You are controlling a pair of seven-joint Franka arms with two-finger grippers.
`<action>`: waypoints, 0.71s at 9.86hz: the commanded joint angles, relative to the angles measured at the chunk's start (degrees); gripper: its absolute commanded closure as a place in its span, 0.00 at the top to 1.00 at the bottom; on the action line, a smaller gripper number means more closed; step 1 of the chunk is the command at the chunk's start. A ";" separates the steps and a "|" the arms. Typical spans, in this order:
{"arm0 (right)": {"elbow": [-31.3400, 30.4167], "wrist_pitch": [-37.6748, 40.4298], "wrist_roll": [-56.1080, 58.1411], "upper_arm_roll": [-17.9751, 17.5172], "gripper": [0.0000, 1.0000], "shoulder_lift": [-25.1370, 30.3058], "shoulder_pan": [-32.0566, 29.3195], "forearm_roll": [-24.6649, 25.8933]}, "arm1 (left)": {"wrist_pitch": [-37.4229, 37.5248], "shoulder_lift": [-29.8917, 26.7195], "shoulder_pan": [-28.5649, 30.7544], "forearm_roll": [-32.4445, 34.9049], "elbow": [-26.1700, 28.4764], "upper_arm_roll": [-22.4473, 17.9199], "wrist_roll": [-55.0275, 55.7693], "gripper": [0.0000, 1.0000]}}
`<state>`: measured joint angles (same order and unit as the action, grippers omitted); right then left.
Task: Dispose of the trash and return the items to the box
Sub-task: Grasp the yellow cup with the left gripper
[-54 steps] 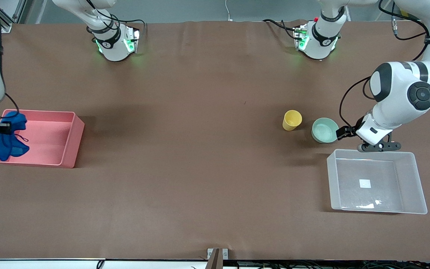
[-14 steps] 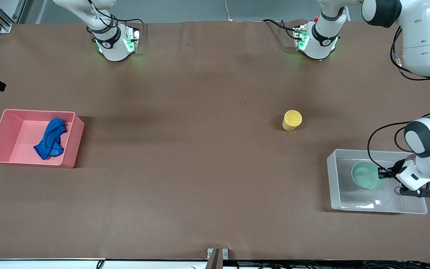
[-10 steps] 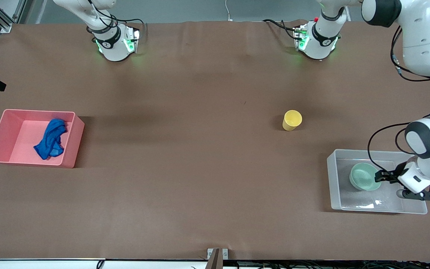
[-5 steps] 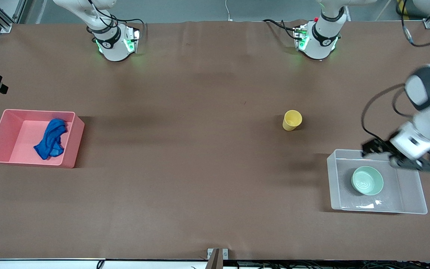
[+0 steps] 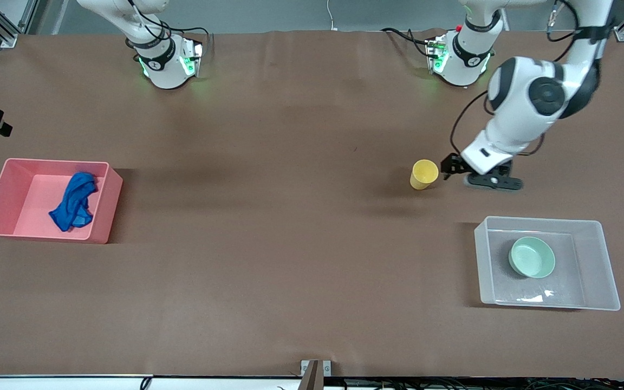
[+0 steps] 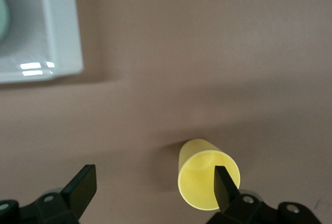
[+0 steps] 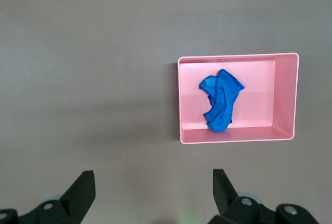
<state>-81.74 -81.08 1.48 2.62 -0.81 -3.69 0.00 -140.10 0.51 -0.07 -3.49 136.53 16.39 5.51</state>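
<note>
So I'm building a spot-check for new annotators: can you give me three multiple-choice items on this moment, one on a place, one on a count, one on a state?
1. Where is the shallow round mint-green bowl?
A. In the clear plastic tub
B. In the pink rectangular bin
C. Beside the small yellow plastic cup

2. How many things lie in the pink bin?
A. None
B. One
C. Two

3. The left hand is:
A. Shut on the cup
B. Open, at the cup
C. Holding the bowl

Answers:
1 A, the bowl sits on the tub's floor.
2 B, only the bright blue cloth wad lies there.
3 B, its fingers are spread, one at the cup's rim.
</note>
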 commanded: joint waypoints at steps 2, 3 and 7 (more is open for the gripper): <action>-0.53 -0.39 -0.34 -0.16 1.00 0.37 -0.17 0.35 | -7.12 7.03 0.86 1.03 3.83 1.80 0.73 0.92; -0.53 -0.39 -0.34 -0.16 1.00 0.37 -0.17 0.26 | -7.12 8.35 0.86 1.11 3.83 2.24 0.73 0.88; -0.53 -0.13 -0.16 -0.16 1.00 0.37 -0.26 0.26 | -7.03 10.99 0.86 1.11 4.97 2.69 0.73 0.00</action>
<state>-81.75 -81.08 1.48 2.68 -0.81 -3.72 0.00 -145.95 9.42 -0.01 -3.49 140.35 18.32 5.67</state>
